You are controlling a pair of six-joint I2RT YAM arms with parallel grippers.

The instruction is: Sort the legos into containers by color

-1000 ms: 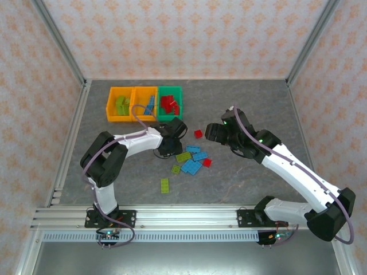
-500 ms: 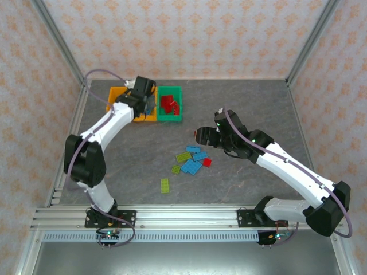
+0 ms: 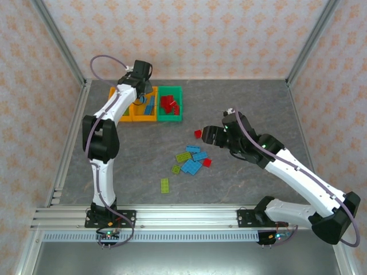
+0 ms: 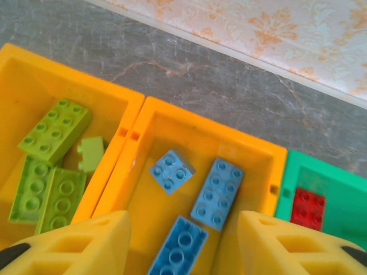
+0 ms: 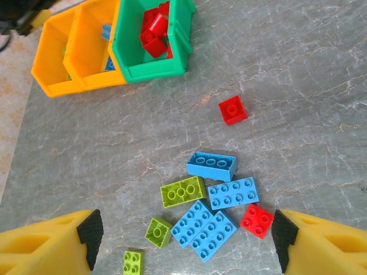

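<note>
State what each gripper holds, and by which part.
Nothing. The left gripper is open over the middle bin, the right gripper open above the loose legos.

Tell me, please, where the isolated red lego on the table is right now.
In the right wrist view, the red lego lies alone, between the green bin and the blue brick.

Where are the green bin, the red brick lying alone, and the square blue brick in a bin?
green bin (image 5: 153,71), right wrist view, near wall
lone red brick (image 5: 233,110), right wrist view, studded top
square blue brick (image 4: 171,171), left wrist view, studded top
</note>
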